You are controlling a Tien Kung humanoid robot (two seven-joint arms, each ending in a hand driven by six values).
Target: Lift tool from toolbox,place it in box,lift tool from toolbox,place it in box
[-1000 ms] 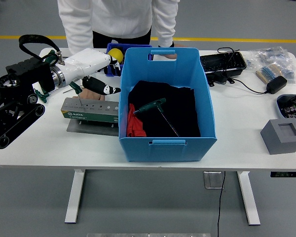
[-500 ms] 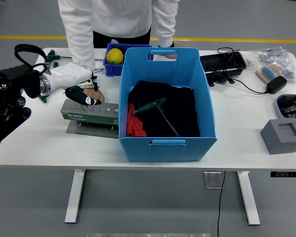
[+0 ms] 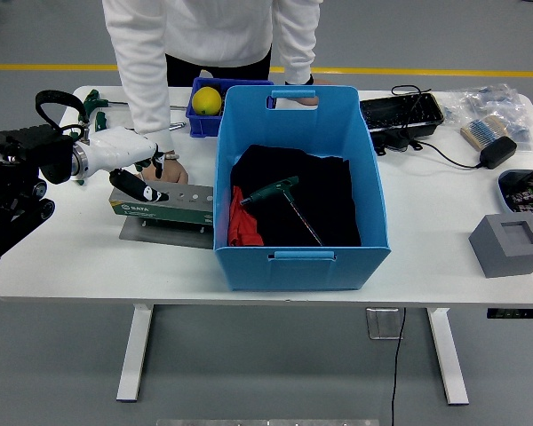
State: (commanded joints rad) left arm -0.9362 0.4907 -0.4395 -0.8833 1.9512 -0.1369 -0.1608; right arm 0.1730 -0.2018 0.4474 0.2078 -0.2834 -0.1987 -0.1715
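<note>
The tool point(image 3: 284, 201) — a T-handle wrench with a green grip — lies inside the blue box point(image 3: 300, 257) on a black cloth point(image 3: 324, 200), with a red cloth point(image 3: 242, 229) at its 8 o'clock. At the box's 9 o'clock, just beside its wall, stands the grey-green toolbox point(image 3: 160, 204), a drilled tool holder on a metal plate. The left hand point(image 3: 135, 169) hovers at the holder's near-left end, its dark fingers point(image 3: 147, 190) curled downward over the top — whether they pinch anything, I cannot tell. Farther back, at the box's 11 o'clock, a small dark-blue bin point(image 3: 202, 120) holds a yellow ball point(image 3: 207, 99). At 12 o'clock a person in white stands at the far edge; one hand point(image 3: 172, 170) rests on the holder's far side, the other hand point(image 3: 300, 98) grips the box's far rim.
</note>
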